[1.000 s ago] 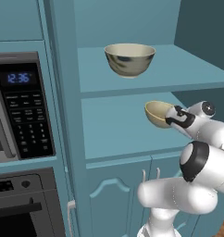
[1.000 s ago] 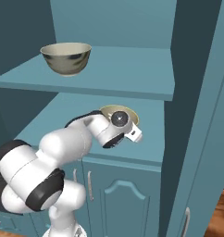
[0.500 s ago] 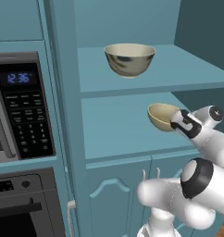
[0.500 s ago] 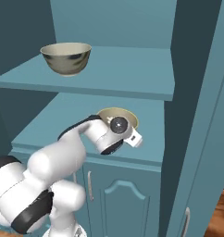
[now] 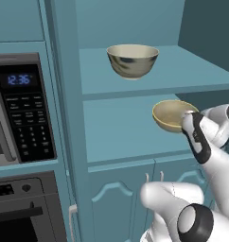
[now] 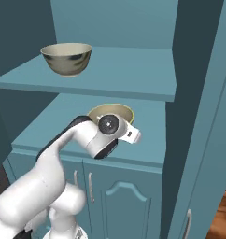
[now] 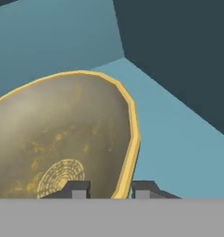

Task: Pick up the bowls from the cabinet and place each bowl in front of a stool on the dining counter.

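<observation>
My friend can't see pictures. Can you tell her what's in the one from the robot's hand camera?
A tan-yellow bowl is seen up close, tilted, held just above a teal-blue cabinet shelf. The gripper has one dark fingertip inside the yellow rim and one outside it. The cabinet's inside walls rise behind.

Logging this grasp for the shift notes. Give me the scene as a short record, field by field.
pincer: fingers straddle the tan bowl's rim, one inside, one outside
tan bowl: held just above the lower shelf of the cabinet, tilted toward the arm
mottled bowl: upright on the upper shelf, untouched
microwave: left of the cabinet, clock lit
cabinet doors: shut
</observation>
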Tool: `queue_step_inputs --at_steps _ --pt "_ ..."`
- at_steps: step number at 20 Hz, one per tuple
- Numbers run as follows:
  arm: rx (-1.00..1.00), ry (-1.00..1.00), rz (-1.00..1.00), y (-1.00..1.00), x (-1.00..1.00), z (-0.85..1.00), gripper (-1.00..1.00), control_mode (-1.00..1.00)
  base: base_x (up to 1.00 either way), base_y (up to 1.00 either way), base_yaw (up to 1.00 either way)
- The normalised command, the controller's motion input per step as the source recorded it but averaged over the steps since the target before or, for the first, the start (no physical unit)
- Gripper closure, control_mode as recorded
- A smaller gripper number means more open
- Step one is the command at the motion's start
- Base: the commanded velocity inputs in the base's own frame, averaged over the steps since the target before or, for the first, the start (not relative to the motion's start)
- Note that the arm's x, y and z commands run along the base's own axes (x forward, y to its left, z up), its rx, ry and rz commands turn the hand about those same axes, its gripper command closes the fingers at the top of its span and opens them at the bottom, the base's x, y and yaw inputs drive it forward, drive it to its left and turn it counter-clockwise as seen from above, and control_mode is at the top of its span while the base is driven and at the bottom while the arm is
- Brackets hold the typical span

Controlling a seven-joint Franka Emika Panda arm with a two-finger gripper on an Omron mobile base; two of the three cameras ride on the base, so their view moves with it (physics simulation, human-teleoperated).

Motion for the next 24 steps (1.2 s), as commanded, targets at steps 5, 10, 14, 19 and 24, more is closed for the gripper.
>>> queue_step_inputs --at_steps 5,10,14,19,24 --pt "-0.17 0.13 0.24 0.1 -0.88 0.06 1.0 -1.0 0.0 0.0 0.0" --pt "-0.13 0.01 0.19 0.07 -0.97 0.59 1.0 -1.0 0.0 0.0 0.0" --pt "-0.12 0.0 0.17 0.27 -0.92 0.55 1.0 -1.0 0.0 0.0 0.0" --pt "-0.1 0.04 0.14 0.31 -0.45 0.28 1.0 -1.0 0.0 0.0 0.0" --pt "-0.08 0.03 0.06 0.17 -0.02 0.05 1.0 -1.0 0.0 0.0 0.0"
